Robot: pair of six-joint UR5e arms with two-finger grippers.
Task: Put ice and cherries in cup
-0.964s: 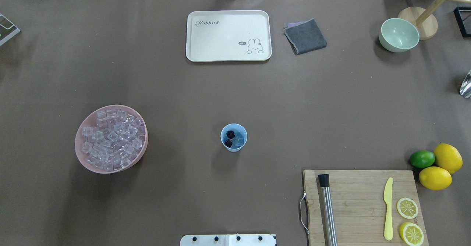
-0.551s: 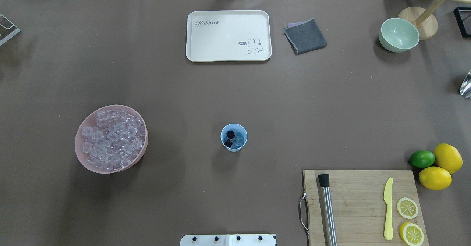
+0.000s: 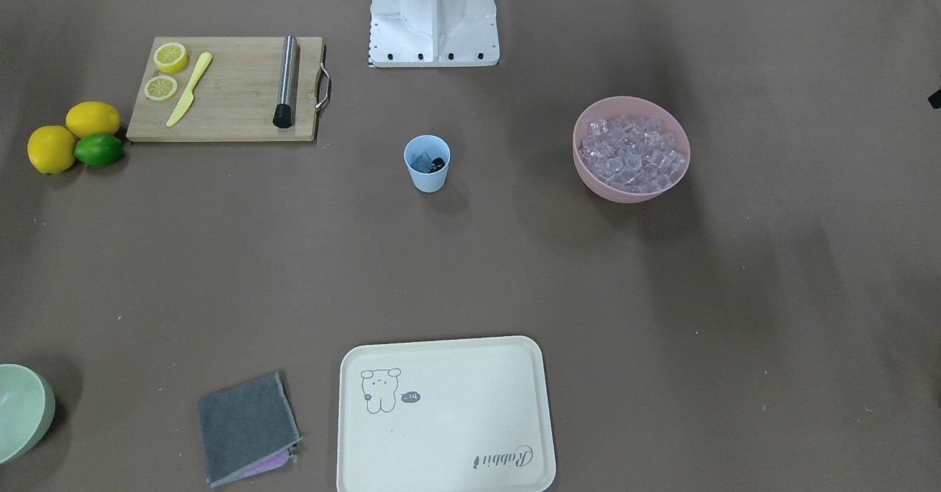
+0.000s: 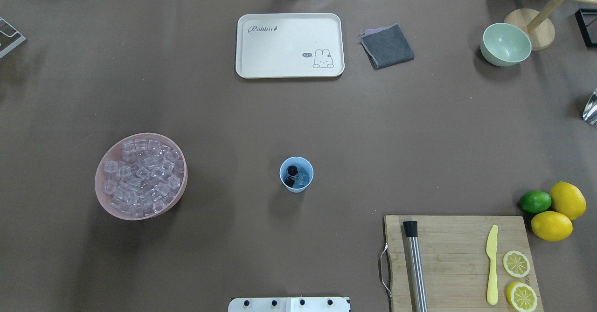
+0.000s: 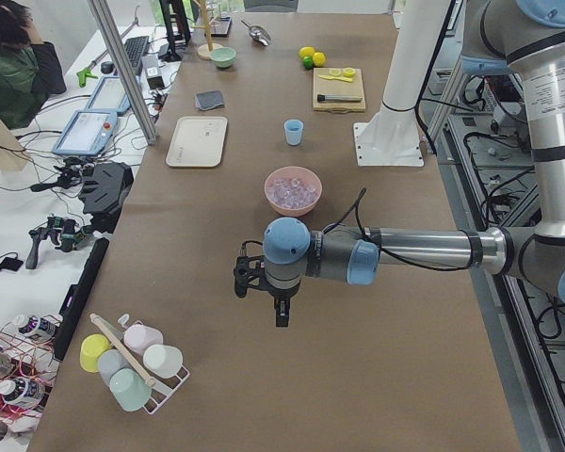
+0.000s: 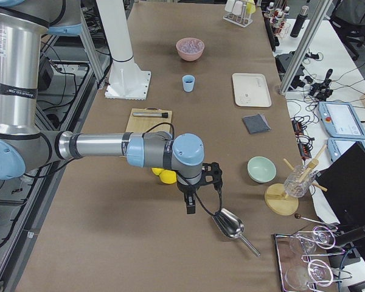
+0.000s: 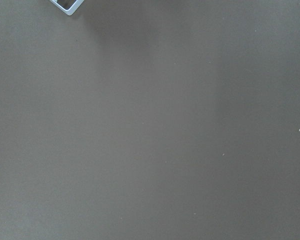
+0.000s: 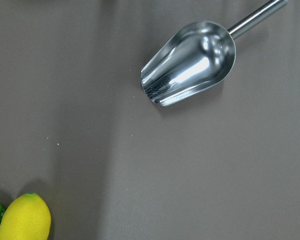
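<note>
The light blue cup (image 4: 296,175) stands upright near the table's middle, also seen from the front (image 3: 427,162). Inside it lie dark cherries (image 4: 291,175) and a few clear ice cubes (image 4: 303,177). More ice (image 4: 142,176) fills the pink bowl (image 4: 103,195) to the cup's left. My left gripper (image 5: 280,315) hangs over bare table beyond the pink bowl, far from the cup. My right gripper (image 6: 190,205) hovers beside a metal scoop (image 6: 230,224) at the other end. Both show only in the side views, so I cannot tell whether they are open or shut.
A cutting board (image 4: 457,256) carries a steel muddler (image 4: 415,265), a yellow knife and lemon slices. Lemons (image 4: 559,211) and a lime (image 4: 535,201) sit beside it. A cream tray (image 4: 289,45), grey cloth (image 4: 387,46) and pale green bowl (image 4: 506,44) line the far side.
</note>
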